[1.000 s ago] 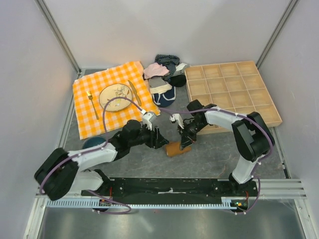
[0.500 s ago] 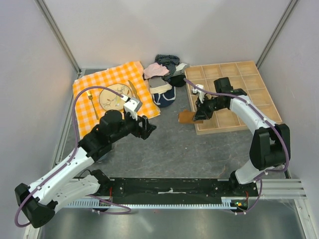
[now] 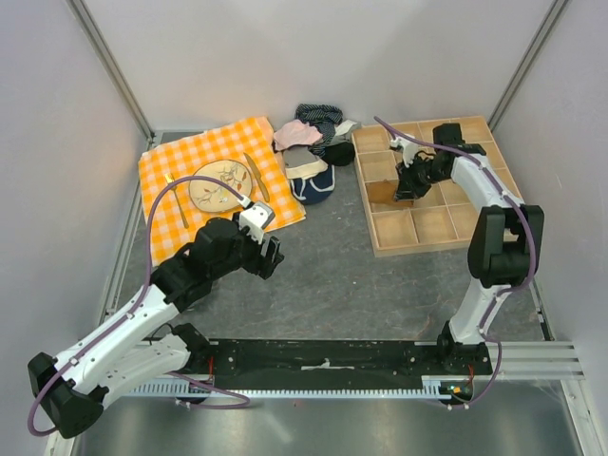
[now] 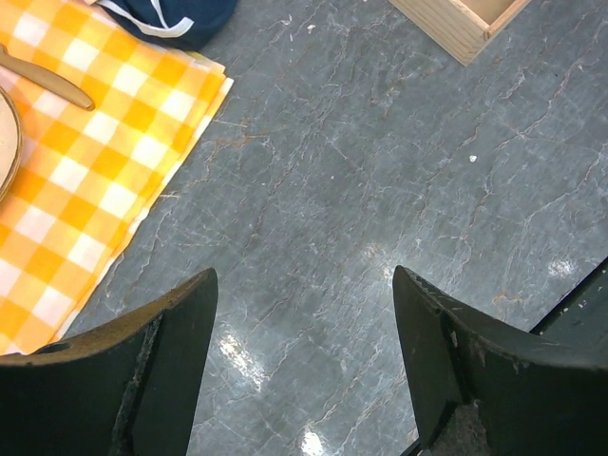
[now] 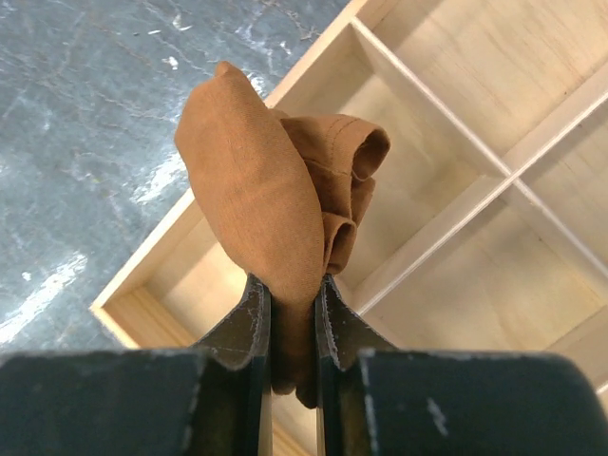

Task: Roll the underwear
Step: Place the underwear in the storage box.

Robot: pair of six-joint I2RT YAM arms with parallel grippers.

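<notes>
Looking down from the top camera, I see the right gripper point(image 3: 410, 185) reaching out over the wooden tray point(image 3: 442, 223), above its left column of compartments. My right wrist view shows its fingers point(image 5: 249, 318) clenched on the underwear point(image 5: 256, 190). The rust-brown fabric is bunched into a loose roll that sticks out past the fingertips, with folded edges curling on one side. The bundle point(image 3: 385, 193) hangs over a compartment along the tray's left rim, roughly midway down that column. From these angles I cannot tell whether the cloth touches the compartment floor or hangs just clear of it.

The left gripper point(image 4: 302, 275) is released, its two dark fingers point(image 4: 142, 361) spread wide with nothing between them. It hovers over the bare grey table point(image 4: 332, 171), well apart from the tray. From above, it point(image 3: 266, 255) sits just off the near right corner of the orange checked cloth point(image 3: 180, 228).

On that cloth lie a plate point(image 3: 220, 183), a fork point(image 3: 173, 195) to its left and a knife point(image 3: 255, 176) to its right. A navy garment with white trim point(image 3: 312, 183) lies at the cloth's far right edge. Behind it sits a small heap of other clothes point(image 3: 313, 128), between the cloth and the tray.
</notes>
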